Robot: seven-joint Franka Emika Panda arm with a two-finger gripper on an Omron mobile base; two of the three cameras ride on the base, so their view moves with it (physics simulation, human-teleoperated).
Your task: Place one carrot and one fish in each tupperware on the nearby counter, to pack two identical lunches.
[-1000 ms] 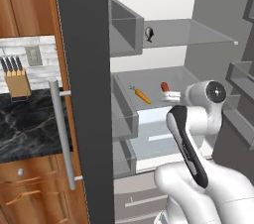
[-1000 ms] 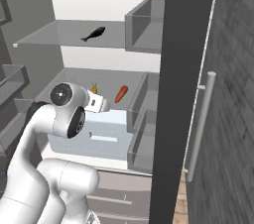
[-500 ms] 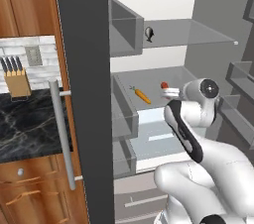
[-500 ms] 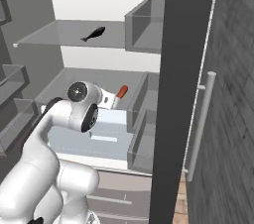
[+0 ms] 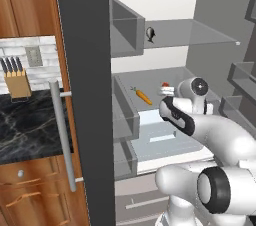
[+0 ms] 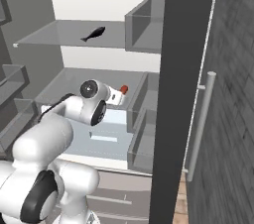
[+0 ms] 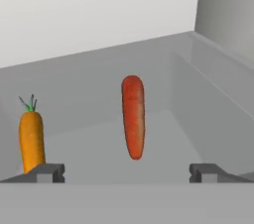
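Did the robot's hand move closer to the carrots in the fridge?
Yes. The gripper went deeper over the fridge shelf, toward the red-orange carrot and the orange carrot.

The lower shelf carries two carrots well apart: an orange carrot (green stalk at its far end) on the left, a red carrot beside. A dark fish lies on the glass shelf above.

We see the open fridge: an orange carrot lies on the middle shelf, left of the white arm. A red item sits just right of the carrot. A dark fish rests on the glass shelf above the carrot.
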